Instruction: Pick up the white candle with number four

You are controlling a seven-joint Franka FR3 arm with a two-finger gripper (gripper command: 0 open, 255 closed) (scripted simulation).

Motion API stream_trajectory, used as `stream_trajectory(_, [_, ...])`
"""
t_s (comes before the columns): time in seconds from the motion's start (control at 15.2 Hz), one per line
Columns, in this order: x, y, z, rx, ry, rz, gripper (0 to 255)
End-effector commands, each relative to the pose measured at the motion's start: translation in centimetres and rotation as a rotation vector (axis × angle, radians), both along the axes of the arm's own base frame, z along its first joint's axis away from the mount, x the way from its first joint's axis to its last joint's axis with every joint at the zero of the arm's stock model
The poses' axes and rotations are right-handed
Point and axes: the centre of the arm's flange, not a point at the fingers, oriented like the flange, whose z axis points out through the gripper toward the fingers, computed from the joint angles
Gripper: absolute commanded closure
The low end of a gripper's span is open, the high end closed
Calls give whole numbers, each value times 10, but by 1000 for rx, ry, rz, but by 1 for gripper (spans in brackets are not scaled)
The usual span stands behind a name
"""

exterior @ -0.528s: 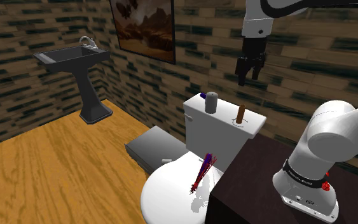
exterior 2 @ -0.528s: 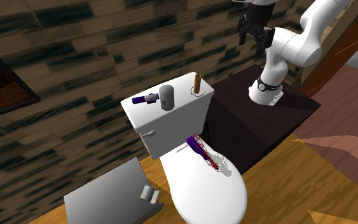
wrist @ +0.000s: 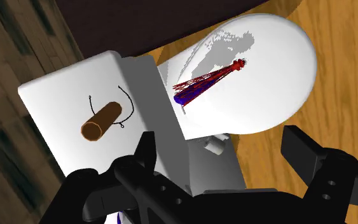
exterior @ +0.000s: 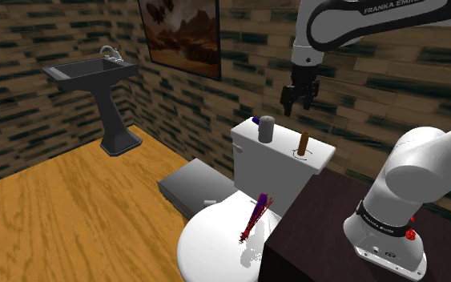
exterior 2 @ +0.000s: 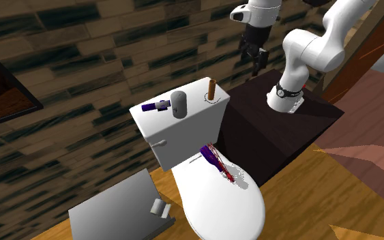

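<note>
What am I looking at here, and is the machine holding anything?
A white robot arm with a black two-finger gripper stands on a dark box beside a toilet. The shoulder view looks down from beside that box, the second exterior view looks back at the arm across the toilet, and the wrist view looks along the fingers. On the tank lid stand a brown cylinder and a grey cylinder, with a purple thing beside the grey one. A purple and red brush-like thing lies on the toilet's lid. The gripper hangs open above the tank, holding nothing. Neither cylinder shows a number.
</note>
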Motion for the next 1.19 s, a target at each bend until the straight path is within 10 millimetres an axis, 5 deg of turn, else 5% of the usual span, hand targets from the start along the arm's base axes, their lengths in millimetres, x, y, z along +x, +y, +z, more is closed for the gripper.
stream_trajectory(0.0, [15,-9,-17,-9,-23,-44,0])
stream_trajectory(1.12, [130,-110,-149,-77,-193,-406,0])
